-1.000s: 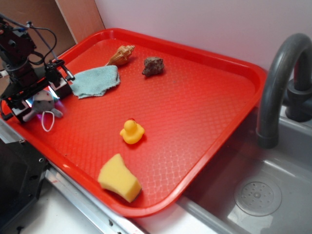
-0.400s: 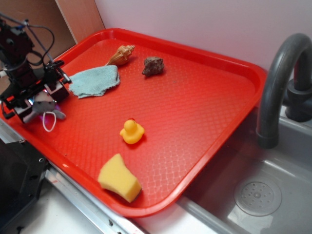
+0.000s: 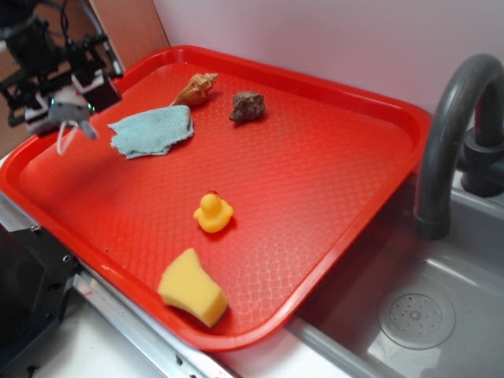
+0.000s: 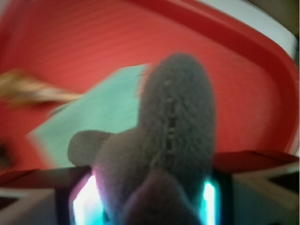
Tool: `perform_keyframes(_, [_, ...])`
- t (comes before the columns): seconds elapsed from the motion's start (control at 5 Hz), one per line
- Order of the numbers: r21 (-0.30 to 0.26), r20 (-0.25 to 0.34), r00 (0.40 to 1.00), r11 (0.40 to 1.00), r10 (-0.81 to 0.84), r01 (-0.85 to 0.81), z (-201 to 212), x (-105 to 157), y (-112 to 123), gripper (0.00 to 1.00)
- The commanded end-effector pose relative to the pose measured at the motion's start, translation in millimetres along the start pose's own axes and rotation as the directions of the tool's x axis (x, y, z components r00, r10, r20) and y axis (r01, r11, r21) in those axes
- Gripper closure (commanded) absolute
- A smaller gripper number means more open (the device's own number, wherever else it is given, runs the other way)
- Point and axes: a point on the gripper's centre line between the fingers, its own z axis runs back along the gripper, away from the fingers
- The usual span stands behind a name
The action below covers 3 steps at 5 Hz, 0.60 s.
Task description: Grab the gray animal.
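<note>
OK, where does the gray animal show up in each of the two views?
Exterior: the gray animal hangs at upper left, held in the claw above the red tray's left end.
Wrist: the gray animal fills the centre, blurred, between the claw's lit pads.
Shared landmark: the blue-green cloth, just right of the toy in the exterior view, lies behind it in the wrist view.
</note>
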Motion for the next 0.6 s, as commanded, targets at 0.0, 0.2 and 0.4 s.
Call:
perform_keyframes(0.0, [-0.094, 0.004, 0.954, 0.949, -0.301, 0.3, 73, -31, -26, 1.0])
perform_keyframes(0.2, [-0.119, 0.08, 0.945, 0.938, -0.317, 0.325, 95, -45, -33, 1.0])
perform_keyframes(0.4, [-0.16, 0.051, 0.95, 0.937, -0.307, 0.311, 97, -45, -31, 1.0])
